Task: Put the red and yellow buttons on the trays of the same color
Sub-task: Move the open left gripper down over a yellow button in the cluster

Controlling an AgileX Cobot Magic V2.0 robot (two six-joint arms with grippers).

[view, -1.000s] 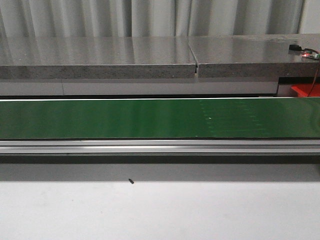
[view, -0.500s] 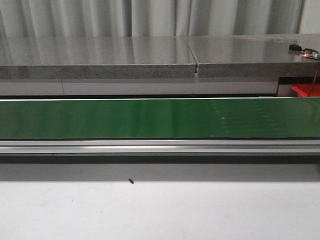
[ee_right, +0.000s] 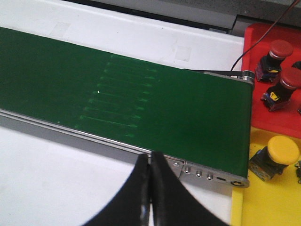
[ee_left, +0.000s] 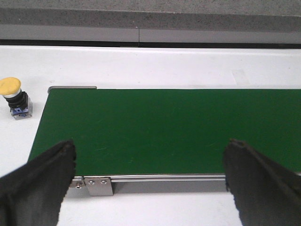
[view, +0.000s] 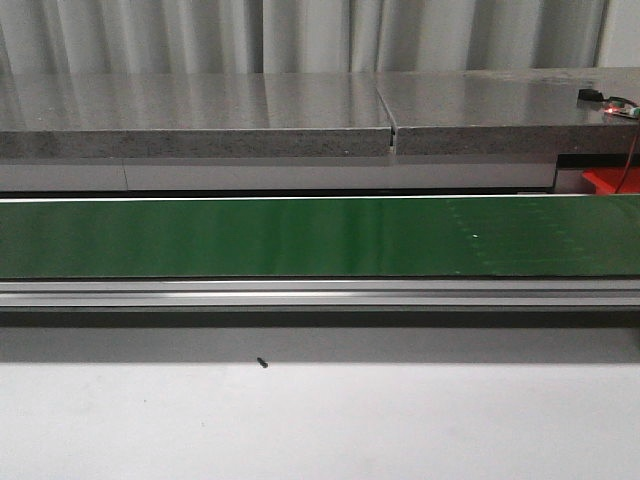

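Ahead of our left gripper (ee_left: 149,181), the green conveyor belt (ee_left: 160,129) runs across the white table (ee_left: 141,66), and we find nothing lying on the stretch between the fingers. Its two dark fingers (ee_left: 40,181) stand wide apart, released, with nothing between them. Beyond that gripper's finger on the belt-end side, off the end of the belt and clear of it, one yellow button (ee_left: 12,96) stands upright on the white table, its yellow cap on top and its small blue-and-clear base below. Our right gripper (ee_right: 150,188) has its fingers (ee_right: 162,193) pressed flat together, clenched on nothing, and it hangs over the near aluminium rail (ee_right: 207,176) of the belt. Just past the belt end beside this gripper we note a red tray (ee_right: 256,42) and, nearer to the gripper, a yellow tray (ee_right: 263,207), the two touching edge to edge. Two red buttons (ee_right: 277,49) stand in the red tray, close to one another. A second yellow button (ee_right: 277,155) stands upright in the yellow tray, near its border with the red one. From the front camera neither gripper is in sight; we see only the belt (view: 300,235), a grey stone-like ledge (view: 200,115) behind it, and a corner of the red tray (view: 612,180).
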